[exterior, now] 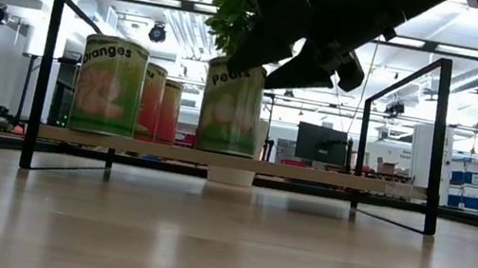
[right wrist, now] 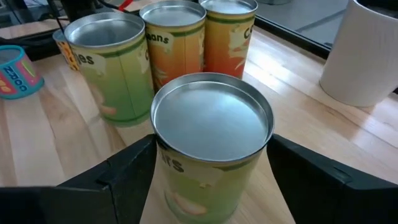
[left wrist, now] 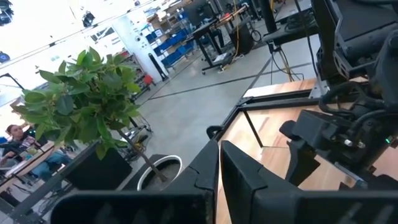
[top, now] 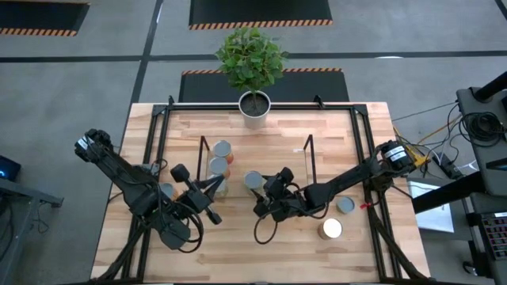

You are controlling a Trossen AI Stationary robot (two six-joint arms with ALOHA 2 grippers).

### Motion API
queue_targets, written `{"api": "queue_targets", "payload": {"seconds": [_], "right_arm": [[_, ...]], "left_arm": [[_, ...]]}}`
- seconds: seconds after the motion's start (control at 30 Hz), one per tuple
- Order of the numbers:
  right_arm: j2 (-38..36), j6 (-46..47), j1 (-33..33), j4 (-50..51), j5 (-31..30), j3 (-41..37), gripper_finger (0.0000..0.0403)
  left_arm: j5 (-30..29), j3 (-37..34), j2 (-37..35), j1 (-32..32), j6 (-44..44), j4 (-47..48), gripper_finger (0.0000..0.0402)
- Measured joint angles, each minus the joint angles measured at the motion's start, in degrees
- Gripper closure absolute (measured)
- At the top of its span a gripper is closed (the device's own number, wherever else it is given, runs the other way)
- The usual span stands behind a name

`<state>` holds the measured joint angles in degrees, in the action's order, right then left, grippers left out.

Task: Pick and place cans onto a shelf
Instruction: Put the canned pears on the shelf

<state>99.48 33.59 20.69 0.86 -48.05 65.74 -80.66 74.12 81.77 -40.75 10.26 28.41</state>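
Four label-wrapped cans (right wrist: 211,140) upright on the shelf (exterior: 234,162) board, three in a left row; two more (top: 332,228) on table right.
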Motion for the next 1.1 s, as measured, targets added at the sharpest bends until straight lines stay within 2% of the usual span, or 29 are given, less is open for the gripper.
{"api": "queue_targets", "payload": {"seconds": [0.23, 0.37, 0.5, 0.63, 0.77, 0.9, 1.1], "right_arm": [[0.0, 0.28, 0.0, 0.9, 0.31, 0.15, 0.0077], [-1.07, 0.34, 0.02, 4.2, 1.96, 1.84, 0.007], [-3.61, -0.06, 0.02, 12.63, 9.02, 5.32, 0.0075], [-6.06, -2.44, 0.0, 25.29, 17.91, 10.29, 0.0076], [-7.12, -4.64, -0.27, 37.24, 20.01, 14.09, 0.0082], [-7.43, -6.17, -2.82, 40.43, 19.99, 13.85, 0.0132], [-6.99, -7.43, -8.19, 39.72, 19.98, 10.58, 0.026]], "left_arm": [[0.02, -0.01, 0.62, 0.0, -0.57, -0.01, 0.0402], [0.13, -0.01, 0.62, -0.05, -0.75, 0.13, 0.0402], [0.22, -0.01, 0.62, -0.09, -0.37, 2.33, 0.0402], [0.43, 0.0, 0.62, -0.09, 0.43, 3.94, 0.0402], [2.23, -0.01, 0.62, -0.09, 0.7, 4.06, 0.0402], [2.27, -0.01, 0.62, -0.09, 0.73, 4.08, 0.0402], [2.29, -0.01, 0.62, -0.09, 0.74, 4.19, 0.0402]]}}
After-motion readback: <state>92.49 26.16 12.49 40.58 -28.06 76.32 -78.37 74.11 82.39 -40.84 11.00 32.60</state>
